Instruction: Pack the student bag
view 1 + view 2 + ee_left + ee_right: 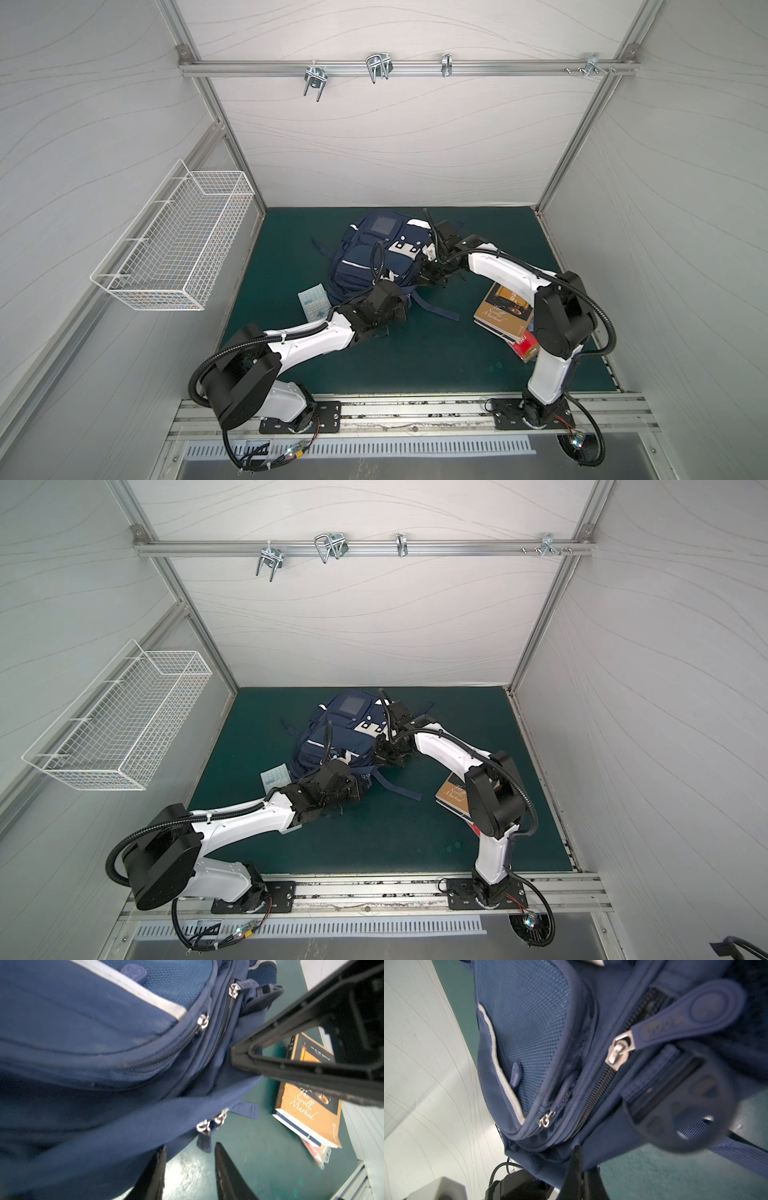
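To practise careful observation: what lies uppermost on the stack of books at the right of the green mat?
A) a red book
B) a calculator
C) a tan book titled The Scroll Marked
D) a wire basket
C: the tan book, The Scroll Marked, lies on top, with a red book poking out beneath it.

pale wave-lined walls (374, 145) are enclosing a green mat (415, 365); a wire basket (178, 241) is hanging on the left wall, and a metal rail (498, 68) with hooks (377, 68) is crossing the back wall.
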